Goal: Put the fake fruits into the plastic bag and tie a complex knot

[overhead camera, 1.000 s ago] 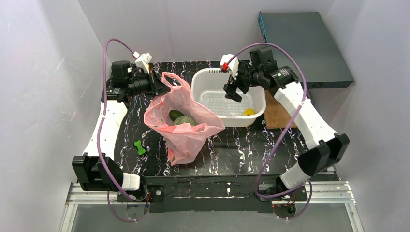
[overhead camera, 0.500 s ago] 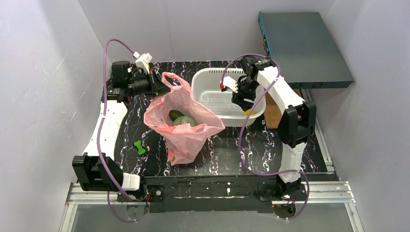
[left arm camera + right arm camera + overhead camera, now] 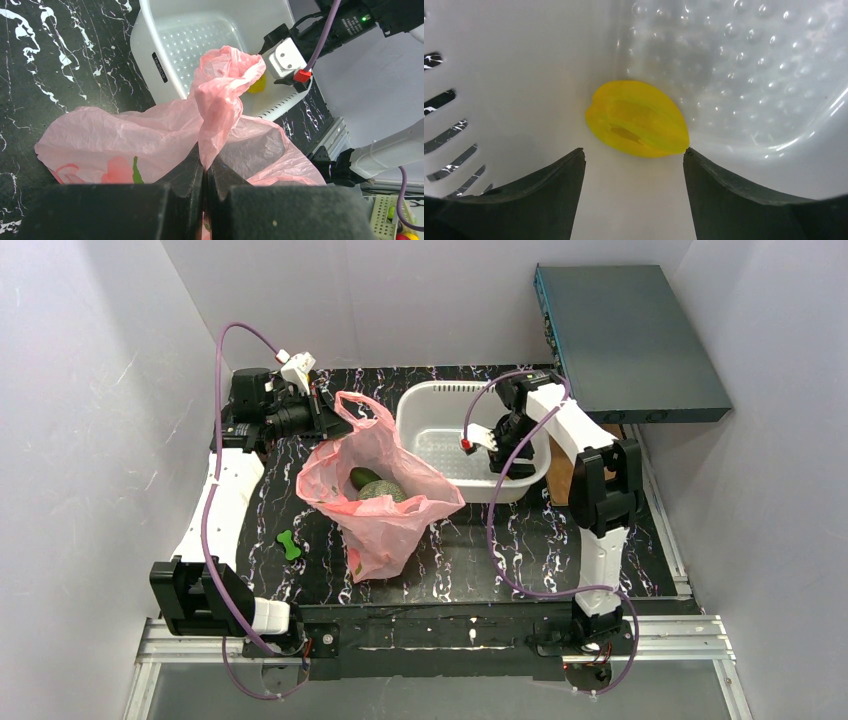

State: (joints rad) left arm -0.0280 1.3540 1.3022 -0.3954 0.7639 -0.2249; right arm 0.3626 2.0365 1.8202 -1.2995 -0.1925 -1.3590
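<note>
Right tool (image 3: 634, 154) open wide, poised over the yellow fruit (image 3: 636, 119) in the white basket (image 3: 524, 60).
My left tool (image 3: 204, 167) clamps a handle of the pink bag (image 3: 150, 135); next, I judge, I lower, close on the fruit and carry it over.

Small black label (image 3: 160, 67) on outer wall of white basket (image 3: 143, 46): one short pale word, too small and blurred to read. Pink-and-green print (image 3: 120, 170) on plastic bag (image 3: 150, 127): picture only, no legible letters. No other readable text, numbers or signs in any view.
</note>
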